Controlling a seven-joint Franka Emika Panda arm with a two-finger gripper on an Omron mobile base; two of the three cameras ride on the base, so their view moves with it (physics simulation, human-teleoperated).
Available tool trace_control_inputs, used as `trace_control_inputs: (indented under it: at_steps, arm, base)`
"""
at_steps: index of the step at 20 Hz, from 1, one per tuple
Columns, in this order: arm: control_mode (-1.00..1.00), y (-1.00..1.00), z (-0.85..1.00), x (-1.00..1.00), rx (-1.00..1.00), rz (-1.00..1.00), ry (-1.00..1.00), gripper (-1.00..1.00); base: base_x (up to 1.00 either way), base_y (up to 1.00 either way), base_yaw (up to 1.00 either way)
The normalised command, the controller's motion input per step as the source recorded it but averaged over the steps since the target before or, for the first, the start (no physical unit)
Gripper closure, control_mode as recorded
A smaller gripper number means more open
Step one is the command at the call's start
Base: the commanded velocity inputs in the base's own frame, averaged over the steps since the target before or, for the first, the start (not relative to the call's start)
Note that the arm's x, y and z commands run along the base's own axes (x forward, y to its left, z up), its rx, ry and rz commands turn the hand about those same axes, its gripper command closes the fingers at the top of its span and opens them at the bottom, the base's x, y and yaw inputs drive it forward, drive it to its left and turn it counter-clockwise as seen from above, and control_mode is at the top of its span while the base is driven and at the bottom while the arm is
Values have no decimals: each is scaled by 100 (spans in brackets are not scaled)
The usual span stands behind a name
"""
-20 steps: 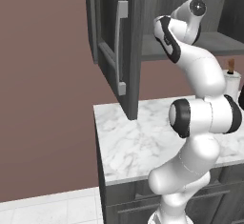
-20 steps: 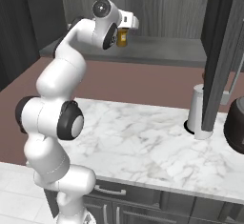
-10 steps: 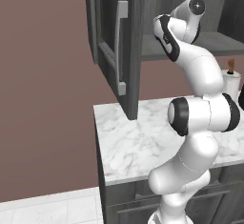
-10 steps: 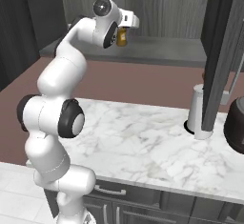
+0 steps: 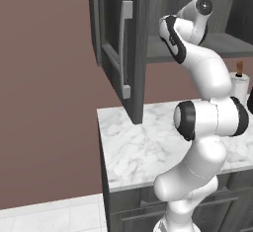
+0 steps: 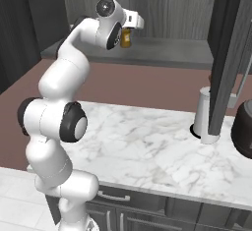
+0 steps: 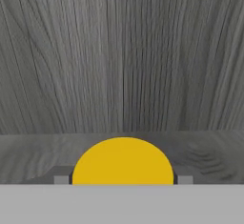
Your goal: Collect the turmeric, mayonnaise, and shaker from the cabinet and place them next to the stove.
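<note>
Tabletop point(image 6: 147, 146) low in front, white marble, paper roll point(image 6: 203, 114) near right edge. Above it, arm reaches up into cabinet point(image 5: 116, 53), door swung wide. Tool point(image 7: 123, 180) closed on jar point(image 7: 122, 163), yellow lid between tips; jar sits on shelf point(image 6: 162, 53), toward the back. Judgement: lift jar a little, pull straight back, keep upright, stay clear of door. Back wall of cabinet just behind jar.
</note>
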Motion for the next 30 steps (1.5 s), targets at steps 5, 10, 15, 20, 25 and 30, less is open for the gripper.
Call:
trace_control_inputs:
  at_steps: [5,10,15,20,25,30]
  arm:
    - [-100,0,-1,0,0,0,0,100]
    - [-100,0,-6,-4,0,0,0,100]
    - [-100,0,0,-46,0,0,-2,100]
    - [-100,0,0,-70,0,0,-5,100]
    - [-100,0,1,-86,0,0,-3,100]
    - [-100,0,0,-99,0,0,-2,100]
  base:
    - [0,0,0]
    - [0,0,0]
    - [0,0,0]
    - [0,0,0]
    - [0,0,0]
    - [0,0,0]
